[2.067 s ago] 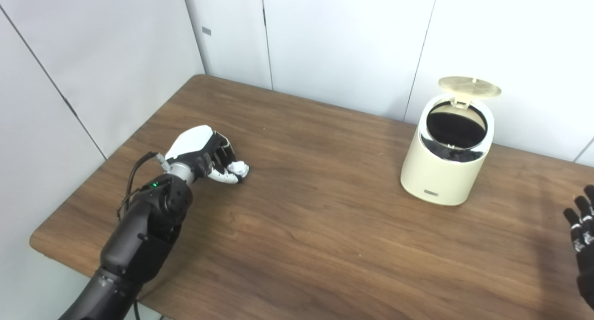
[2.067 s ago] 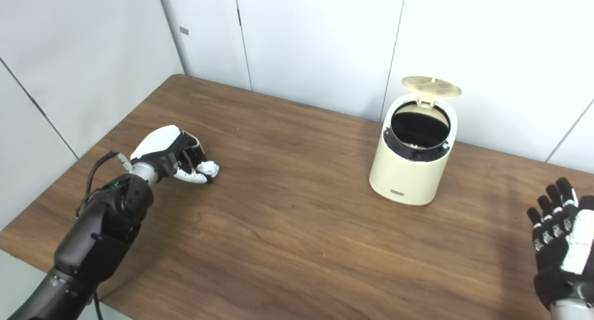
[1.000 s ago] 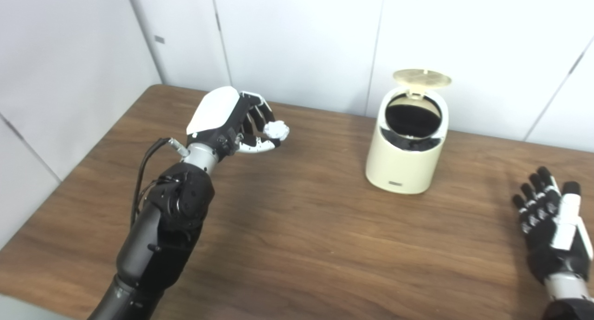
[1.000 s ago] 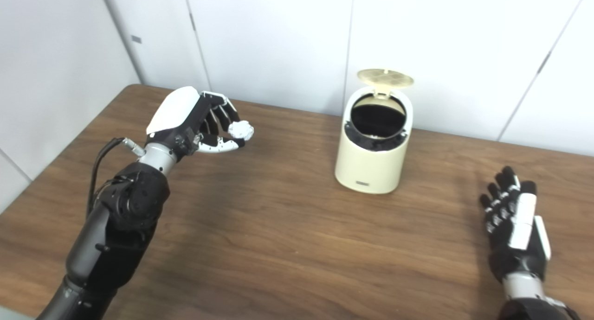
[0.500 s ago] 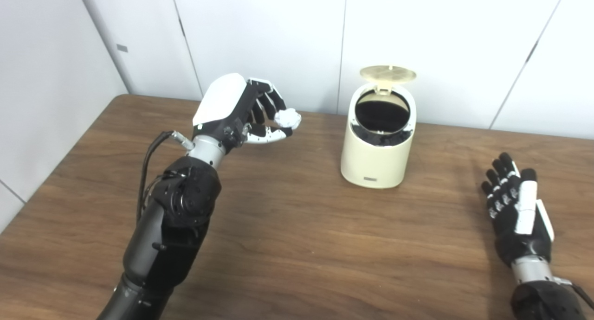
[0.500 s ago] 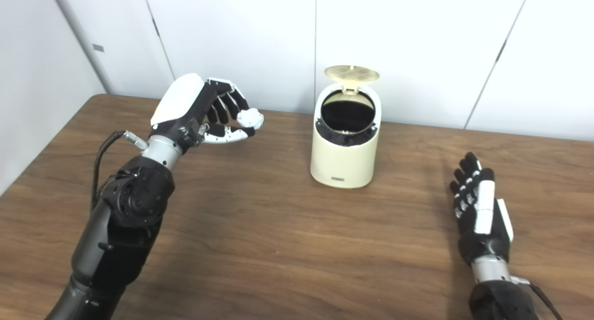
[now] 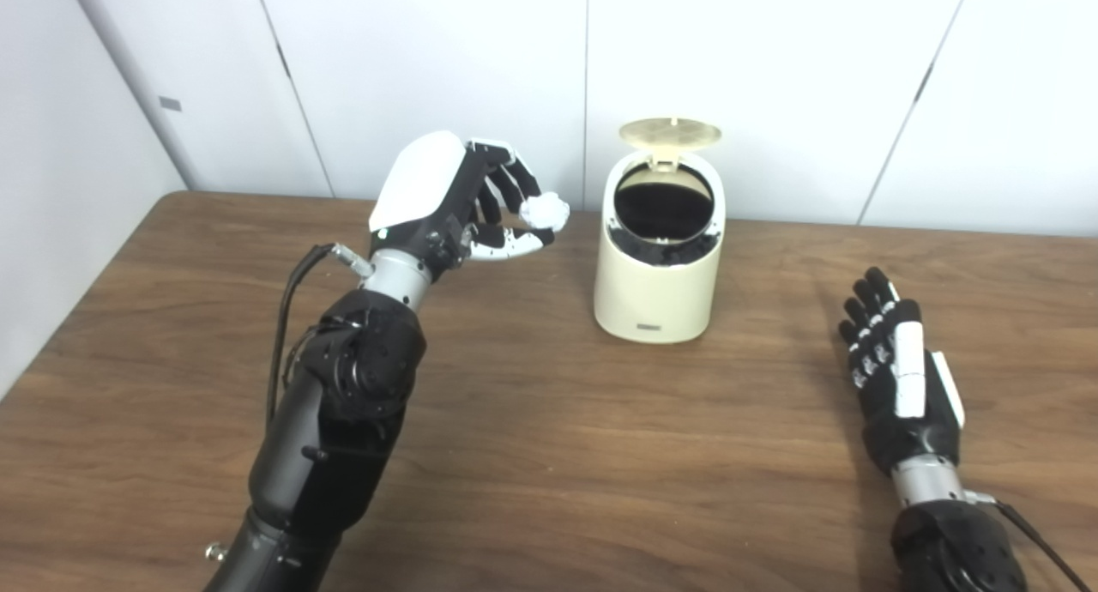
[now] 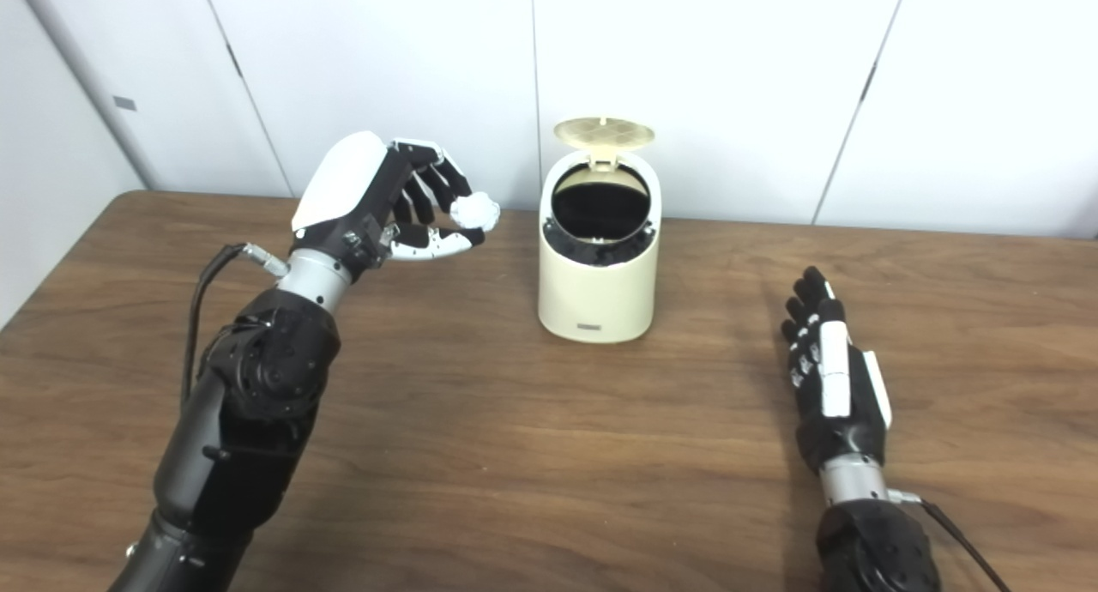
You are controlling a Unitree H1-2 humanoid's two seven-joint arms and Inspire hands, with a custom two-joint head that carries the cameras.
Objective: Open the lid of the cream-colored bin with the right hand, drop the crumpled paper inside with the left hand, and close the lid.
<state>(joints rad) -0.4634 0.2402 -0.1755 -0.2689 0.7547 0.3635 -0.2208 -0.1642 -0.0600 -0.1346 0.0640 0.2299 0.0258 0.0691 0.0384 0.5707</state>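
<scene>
The left hand (image 7: 446, 199) is raised above the bench (image 7: 549, 455), its fingers (image 7: 515, 176) curled round the crumpled paper (image 7: 545, 210), which sits pinched at the fingertips against the thumb, at about 9 o'clock from the cream-colored bin (image 7: 659, 262) and near its rim; the bin's lid (image 7: 670, 132) stands tipped up at 12 o'clock, the mouth dark and open; the right hand (image 7: 901, 377) lies flat at 4 o'clock from the bin, fingers straight, close together, holding nothing.

cream bin (image 7: 658, 274) with black inside, white crumpled paper (image 7: 545, 209), brown wood-grain table (image 7: 549, 455).
</scene>
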